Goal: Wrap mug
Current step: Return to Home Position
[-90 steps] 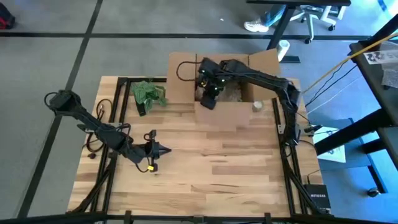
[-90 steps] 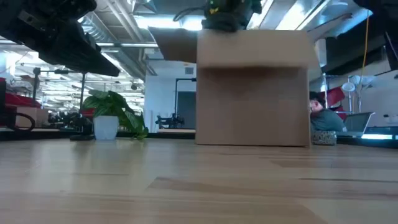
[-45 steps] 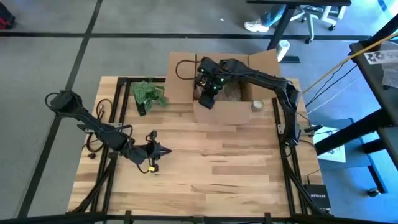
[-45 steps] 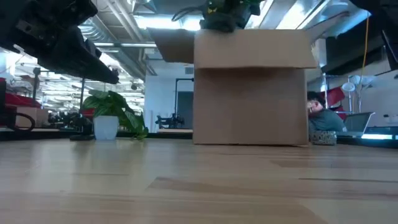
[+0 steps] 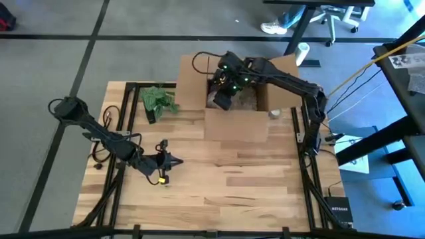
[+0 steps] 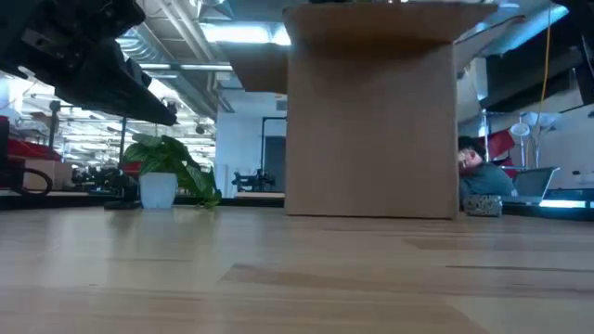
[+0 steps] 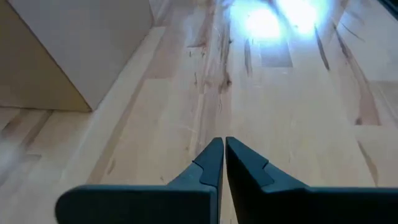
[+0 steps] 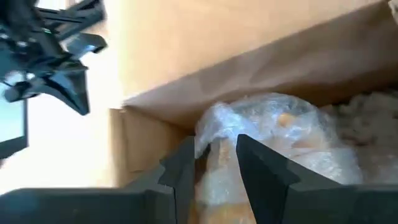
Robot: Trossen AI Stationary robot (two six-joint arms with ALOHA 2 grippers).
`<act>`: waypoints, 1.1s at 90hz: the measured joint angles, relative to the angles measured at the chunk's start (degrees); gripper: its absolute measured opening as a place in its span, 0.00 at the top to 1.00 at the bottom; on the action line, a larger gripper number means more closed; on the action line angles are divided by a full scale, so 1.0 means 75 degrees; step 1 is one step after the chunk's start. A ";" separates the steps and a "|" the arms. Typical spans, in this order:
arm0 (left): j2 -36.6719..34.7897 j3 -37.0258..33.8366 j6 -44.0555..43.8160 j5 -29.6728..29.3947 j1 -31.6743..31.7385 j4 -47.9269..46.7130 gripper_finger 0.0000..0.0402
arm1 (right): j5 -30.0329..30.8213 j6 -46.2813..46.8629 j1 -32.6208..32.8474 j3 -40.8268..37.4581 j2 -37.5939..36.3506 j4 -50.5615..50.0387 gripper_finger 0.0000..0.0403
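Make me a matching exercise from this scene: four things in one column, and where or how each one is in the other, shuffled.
Things:
1. left gripper
2. right gripper
3. wrapped mug
4. potted plant

States:
A. lying inside the cardboard box
B. shut, over bare table
C. open, above the box's inside
D. standing on the table beside the box

Pairs: 1-B, 2-C, 3-A, 4-D

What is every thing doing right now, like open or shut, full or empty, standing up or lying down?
cardboard box: open on top, flaps up, standing on the table.
bubble-wrapped mug: lying inside the cardboard box.
right hand: open, over the cardboard box's opening.
left hand: shut, empty, low over the table's bare wood.
potted plant: upright, next to the cardboard box.
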 joint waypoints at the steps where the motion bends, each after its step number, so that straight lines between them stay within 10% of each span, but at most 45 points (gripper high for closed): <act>1: 0.0000 0.0000 0.0000 0.0000 0.0000 0.0000 1.00 | -0.0015 0.0006 0.0000 0.0002 -0.0004 -0.0001 0.73; 25: 0.0000 0.0000 0.0026 0.0052 0.0000 0.0000 1.00 | -0.0932 0.0242 0.0230 0.0010 -0.0465 0.0048 0.68; 59: -0.0003 0.0000 0.0009 0.0054 0.0003 0.0058 1.00 | 0.0524 -0.0253 0.0565 0.0013 -0.0654 -0.1197 0.66; 99: -0.0003 0.0000 0.0035 0.0055 0.0003 0.0026 1.00 | 0.0086 -0.0377 0.0618 -0.0051 -0.0600 -0.1318 0.66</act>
